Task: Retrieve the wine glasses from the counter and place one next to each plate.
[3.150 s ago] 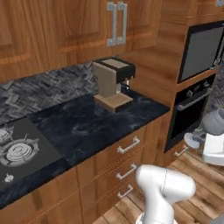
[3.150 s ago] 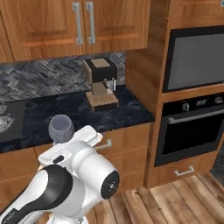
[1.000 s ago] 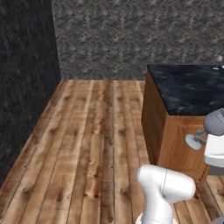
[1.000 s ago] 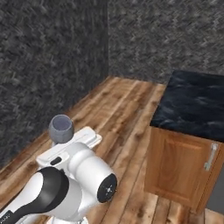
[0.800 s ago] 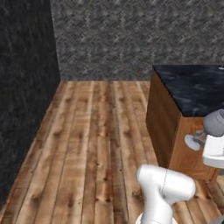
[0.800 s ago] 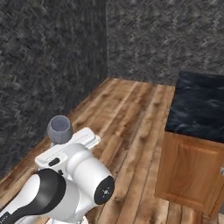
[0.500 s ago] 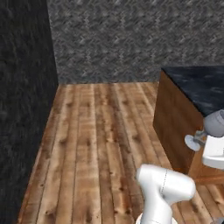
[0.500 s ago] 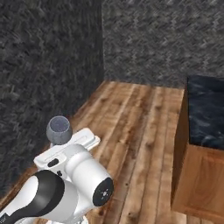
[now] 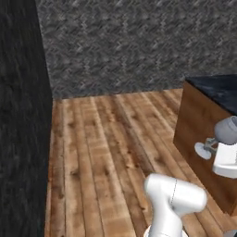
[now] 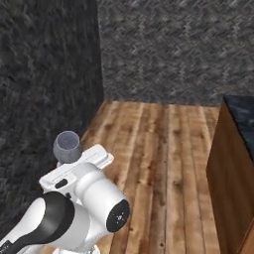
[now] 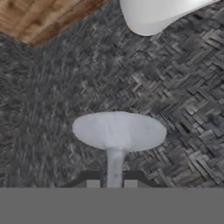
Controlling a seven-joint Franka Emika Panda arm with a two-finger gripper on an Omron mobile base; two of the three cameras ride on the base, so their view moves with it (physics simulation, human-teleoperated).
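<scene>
The wine glass (image 11: 117, 131) sits right in the claw (image 11: 112, 183). In the hand view its round flat foot fills the middle of the picture, and its thin stem runs down between the 2 dark finger tips (image 11: 93, 181) at the bottom. The claw is squeezed tight on the stem, with only a thin gap where the stem fits.

In the left base view the glass (image 9: 225, 132) is at the right edge, lying sideways, with its grey bowl above the white hand and its foot pointing left. In the right base view the bowl (image 10: 67, 147) pokes up at the left, just above the white arm.

The counter (image 9: 217, 88) is a black shiny top over a brown wooden side, at the right of the left base view. In the right base view it (image 10: 243, 116) is at the right edge.

Half a second ago the counter took up more of both base views. Now it sits nearer the right edge, and more wooden floor (image 9: 102, 148) and grey wall (image 9: 139, 41) show. The whole picture has shifted, so the camera has moved. The claw is still clamped on the glass in the same way.
</scene>
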